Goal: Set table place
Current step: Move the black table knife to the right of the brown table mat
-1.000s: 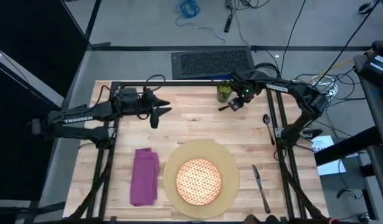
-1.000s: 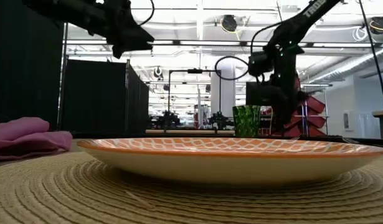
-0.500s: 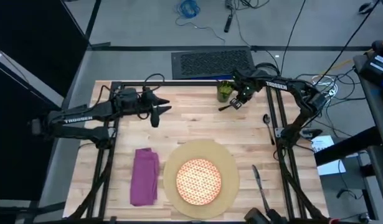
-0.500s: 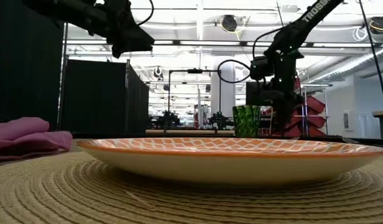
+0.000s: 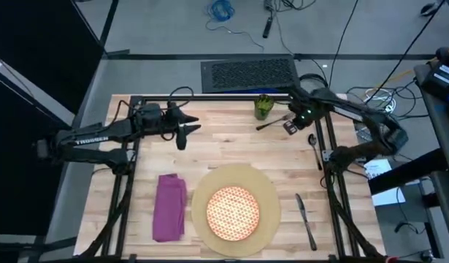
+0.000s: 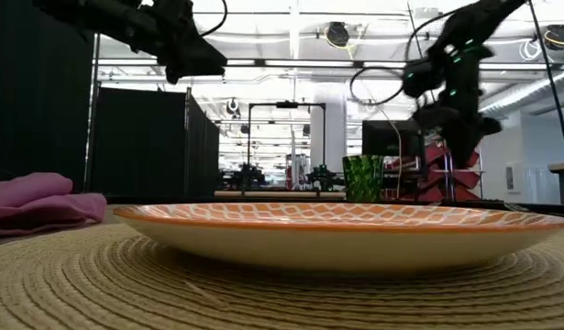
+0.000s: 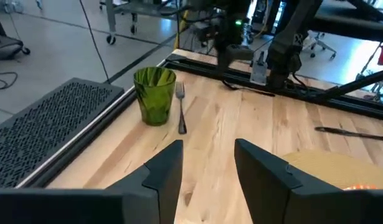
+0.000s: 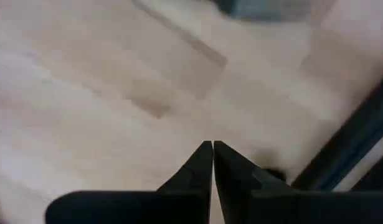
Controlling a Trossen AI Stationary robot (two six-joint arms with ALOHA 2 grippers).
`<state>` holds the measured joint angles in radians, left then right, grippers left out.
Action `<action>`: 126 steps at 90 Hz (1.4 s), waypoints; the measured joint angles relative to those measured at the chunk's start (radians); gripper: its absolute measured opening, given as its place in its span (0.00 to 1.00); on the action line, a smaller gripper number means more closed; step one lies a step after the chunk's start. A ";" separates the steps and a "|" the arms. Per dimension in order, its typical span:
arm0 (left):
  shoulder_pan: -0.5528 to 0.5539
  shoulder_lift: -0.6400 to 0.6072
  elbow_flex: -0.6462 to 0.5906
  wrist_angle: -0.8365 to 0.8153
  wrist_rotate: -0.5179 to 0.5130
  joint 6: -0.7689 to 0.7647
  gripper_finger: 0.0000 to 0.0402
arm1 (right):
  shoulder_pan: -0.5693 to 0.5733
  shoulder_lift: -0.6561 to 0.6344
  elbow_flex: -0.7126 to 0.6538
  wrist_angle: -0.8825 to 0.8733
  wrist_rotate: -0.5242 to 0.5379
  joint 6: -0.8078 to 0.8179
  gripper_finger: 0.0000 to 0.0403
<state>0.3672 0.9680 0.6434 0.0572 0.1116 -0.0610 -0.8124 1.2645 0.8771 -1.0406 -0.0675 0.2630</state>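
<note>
Two arms are working over the table (image 5: 217, 150), and you are looking down on a half-set place: the round tan mat (image 5: 269, 196) is lying at the near edge with the orange patterned plate (image 5: 233, 212) on it, the purple napkin (image 5: 170, 207) just left of it, the knife (image 5: 305, 220) to its right. The green cup (image 5: 263, 107) is standing at the far edge. The fork (image 5: 274, 121) is lying just beside the cup, its long axis running slantwise, tines away from the cup. The right gripper (image 5: 291, 125) is hovering at the fork's tine end, fingers pressed together, clearly nearer. The left gripper (image 5: 182, 131) is waiting well apart, fingers spread.
</note>
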 joint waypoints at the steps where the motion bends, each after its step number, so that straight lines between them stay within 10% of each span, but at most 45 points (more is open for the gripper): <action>1: 0.000 0.000 0.000 0.003 0.000 0.000 0.33 | 0.003 -0.011 -0.007 0.000 -0.010 0.008 0.01; 61: -0.012 0.000 0.001 0.077 -0.034 -0.010 0.33 | 0.179 -0.188 -0.242 -0.103 0.127 0.325 0.38; 89: -0.012 0.000 0.001 0.076 -0.034 0.034 0.33 | 0.437 -0.266 -0.244 -0.107 -0.040 0.535 0.32; 110: -0.007 0.000 0.001 0.113 -0.037 0.069 0.33 | 0.740 -0.276 -0.244 -0.036 -0.140 0.774 0.04; 126: -0.006 0.000 0.001 0.129 -0.037 0.070 0.33 | 1.024 -0.276 -0.244 -0.014 -0.205 1.089 0.00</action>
<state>0.3614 0.9684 0.6441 0.1861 0.0741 0.0089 0.2118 0.9890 0.6334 -1.0550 -0.2726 1.3525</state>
